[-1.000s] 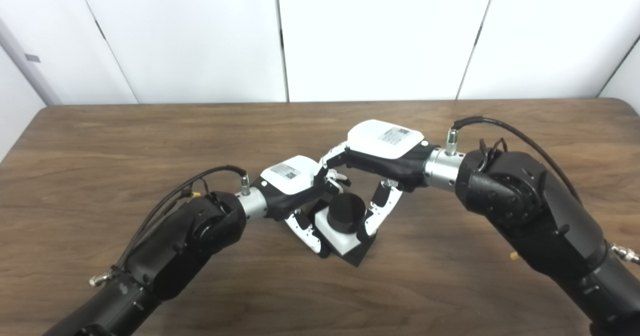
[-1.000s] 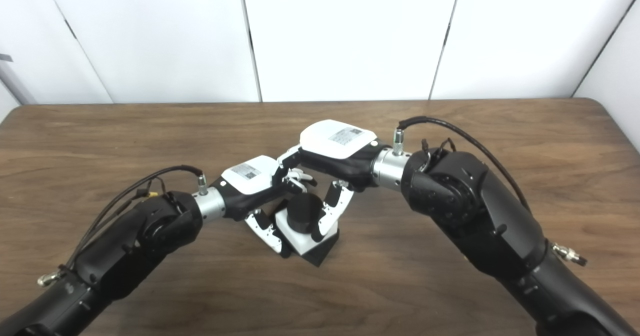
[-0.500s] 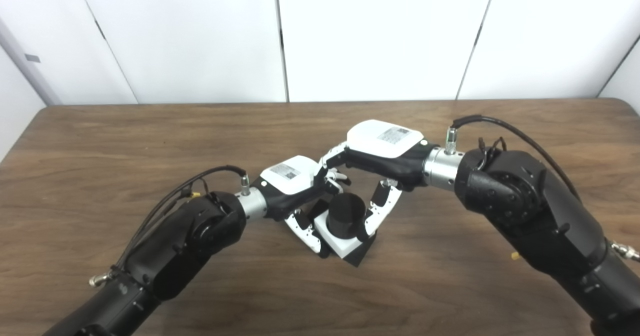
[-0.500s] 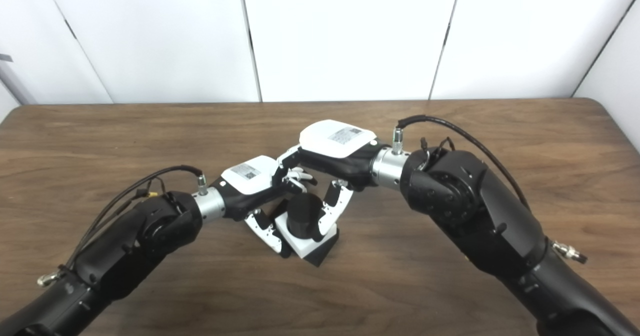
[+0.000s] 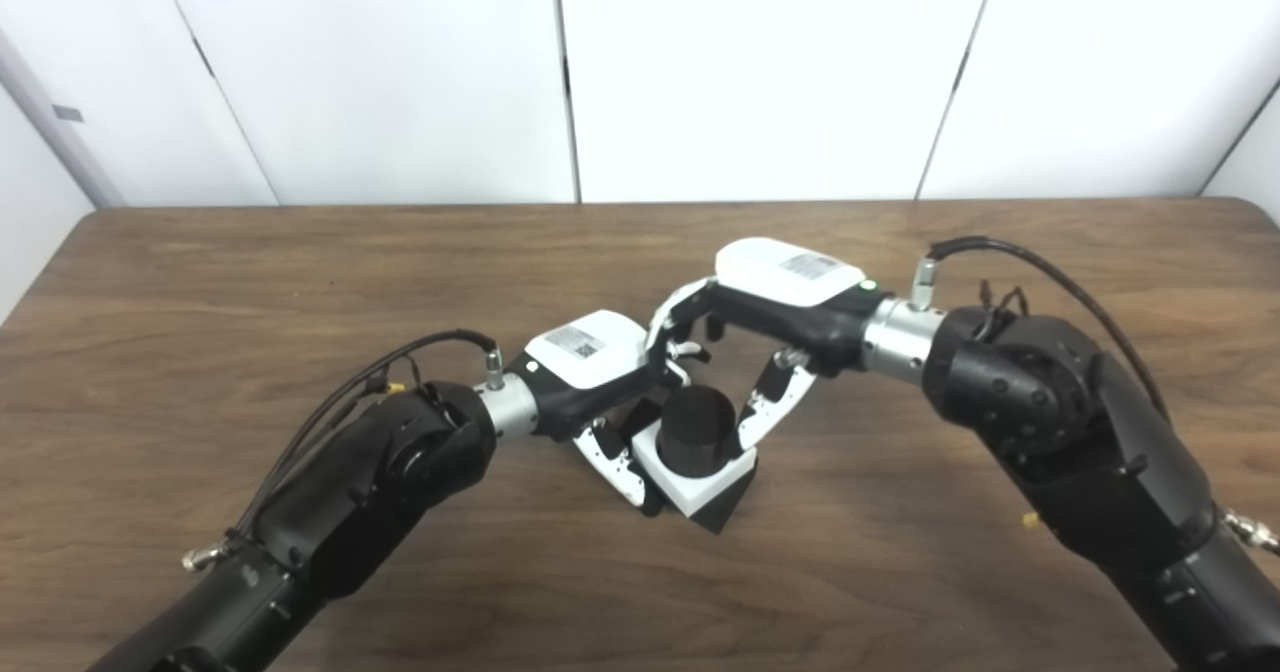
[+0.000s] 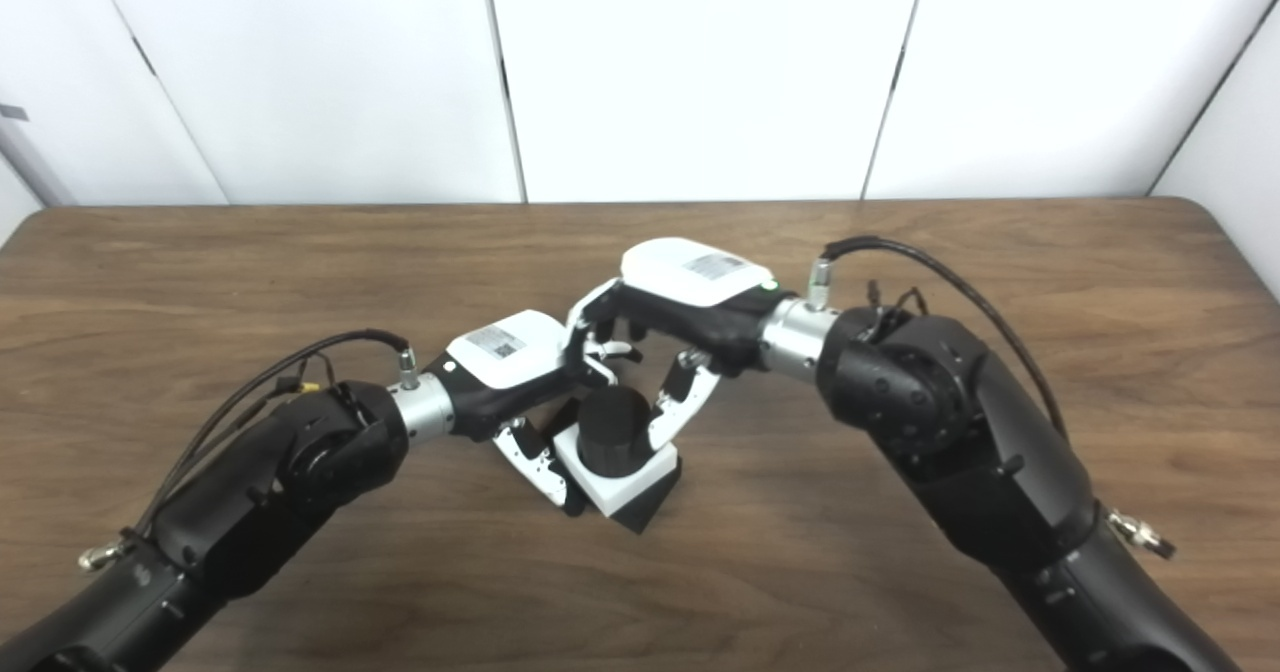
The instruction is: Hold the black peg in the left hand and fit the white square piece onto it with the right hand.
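The black peg (image 5: 695, 427) stands up as a round cylinder through the white square piece (image 5: 700, 482), which sits around it above a black base (image 5: 725, 512). My left hand (image 5: 590, 362) is shut on this assembly from its left side, with fingers (image 5: 620, 467) curled along that edge. My right hand (image 5: 780, 292) hovers just above and to the right of it, fingers spread. Its thumb (image 5: 765, 412) hangs close beside the cylinder; I cannot tell if it touches. The same stack shows in the right eye view, with the peg (image 6: 612, 430) rising from the white piece (image 6: 625, 487).
Both arms meet at the middle of a brown wooden table (image 5: 900, 572). White wall panels (image 5: 750, 72) stand behind the table's far edge. Nothing else lies on the wood that I can see.
My right hand has drawn back to the right and slightly up, and its thumb has slid off the white piece's edge. The left hand and the stacked pieces have stayed in place.
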